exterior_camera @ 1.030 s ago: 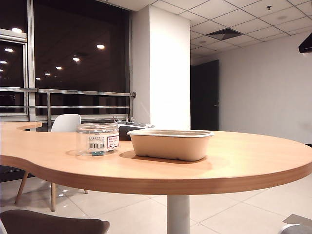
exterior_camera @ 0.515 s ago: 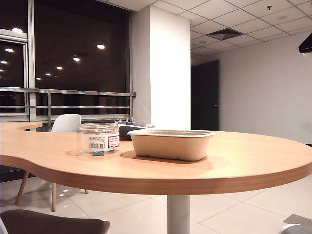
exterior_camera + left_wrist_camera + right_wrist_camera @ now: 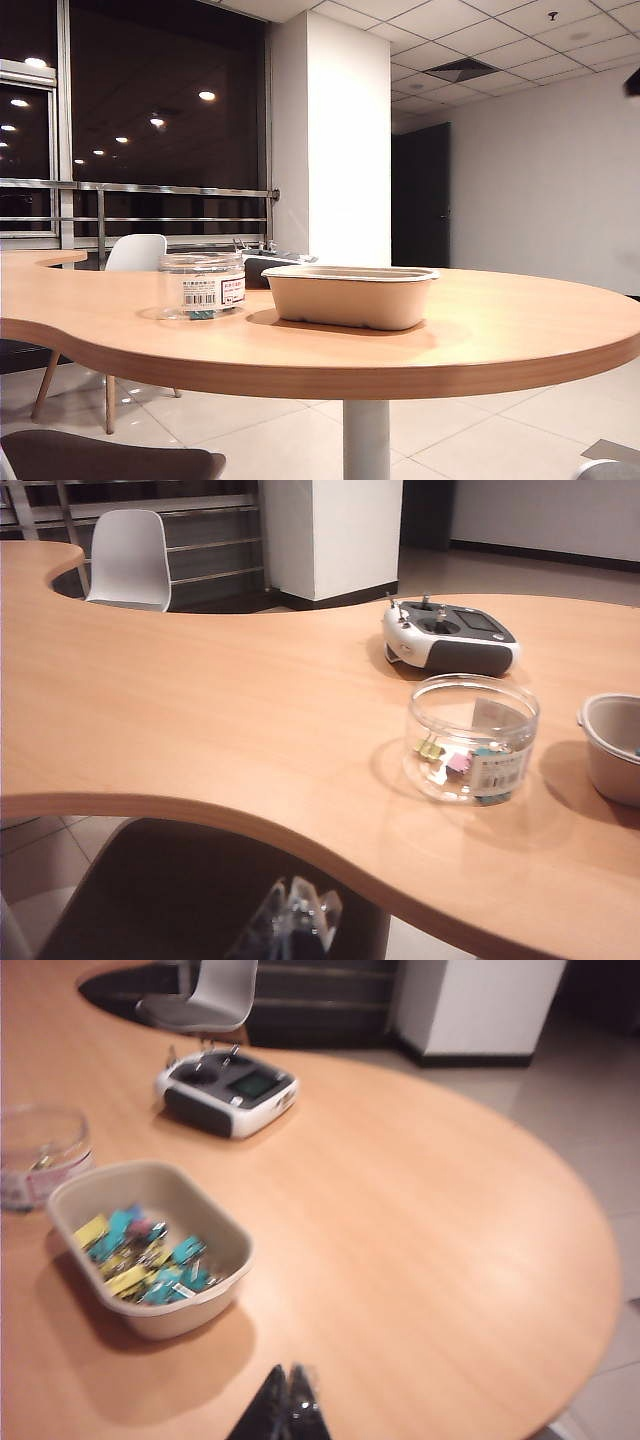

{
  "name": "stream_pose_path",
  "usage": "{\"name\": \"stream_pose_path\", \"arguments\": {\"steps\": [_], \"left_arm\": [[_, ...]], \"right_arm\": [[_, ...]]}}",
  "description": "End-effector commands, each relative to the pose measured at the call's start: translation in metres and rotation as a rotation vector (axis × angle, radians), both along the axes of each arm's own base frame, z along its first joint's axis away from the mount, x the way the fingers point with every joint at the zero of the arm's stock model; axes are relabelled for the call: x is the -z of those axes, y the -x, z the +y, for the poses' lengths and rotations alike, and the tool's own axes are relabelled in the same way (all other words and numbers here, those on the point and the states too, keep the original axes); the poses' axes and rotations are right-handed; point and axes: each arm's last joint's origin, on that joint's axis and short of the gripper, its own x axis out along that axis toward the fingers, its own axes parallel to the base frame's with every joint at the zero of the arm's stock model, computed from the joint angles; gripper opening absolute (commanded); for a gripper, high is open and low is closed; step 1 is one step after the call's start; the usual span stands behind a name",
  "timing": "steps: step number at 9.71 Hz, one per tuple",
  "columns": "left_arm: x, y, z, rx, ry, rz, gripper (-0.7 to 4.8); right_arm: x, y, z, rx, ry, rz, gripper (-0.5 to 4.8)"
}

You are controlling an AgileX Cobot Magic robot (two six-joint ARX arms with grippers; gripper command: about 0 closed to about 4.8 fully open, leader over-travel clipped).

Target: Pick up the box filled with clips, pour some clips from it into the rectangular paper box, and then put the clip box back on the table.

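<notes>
On the bench (image 3: pixel 480 330), your clip jar (image 3: pixel 200 285) is standing beside the paper box (image 3: pixel 350 297).
Both fingers, left (image 3: pixel 292 920) and right (image 3: pixel 285 1405), are staying closed and empty, off the bench; clips (image 3: pixel 140 1255) are lying in the box.

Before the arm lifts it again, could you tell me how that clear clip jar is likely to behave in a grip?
The clip jar looks rigid, smooth, clear plastic, so it may be slippery. Only a few clips remain, so it is probably light and easily nudged. It is lidless, so tilting could spill them. Wide and short, it should not tip. The left gripper and right gripper are shut, away from it.
</notes>
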Motion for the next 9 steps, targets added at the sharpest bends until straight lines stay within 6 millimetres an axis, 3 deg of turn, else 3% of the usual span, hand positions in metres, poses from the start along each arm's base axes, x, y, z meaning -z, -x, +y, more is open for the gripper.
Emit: {"name": "stream_pose_path", "arguments": {"steps": [1, 2, 4, 9], "left_arm": [[0.0, 0.0, 0.0, 0.001, -0.003, -0.004, -0.04], [0.0, 0.0, 0.0, 0.002, -0.003, -0.004, -0.04], [0.0, 0.0, 0.0, 0.002, -0.003, -0.004, -0.04], [0.0, 0.0, 0.0, 0.005, -0.003, -0.001, -0.04]], "right_arm": [[0.033, 0.028, -0.024, 0.218, -0.017, -0.138, 0.0], [0.051, 0.03, -0.028, 0.34, -0.019, -0.13, 0.0], [0.066, 0.03, -0.029, 0.374, -0.014, -0.11, 0.0], [0.071, 0.031, -0.031, 0.444, 0.003, -0.061, 0.0]]}}
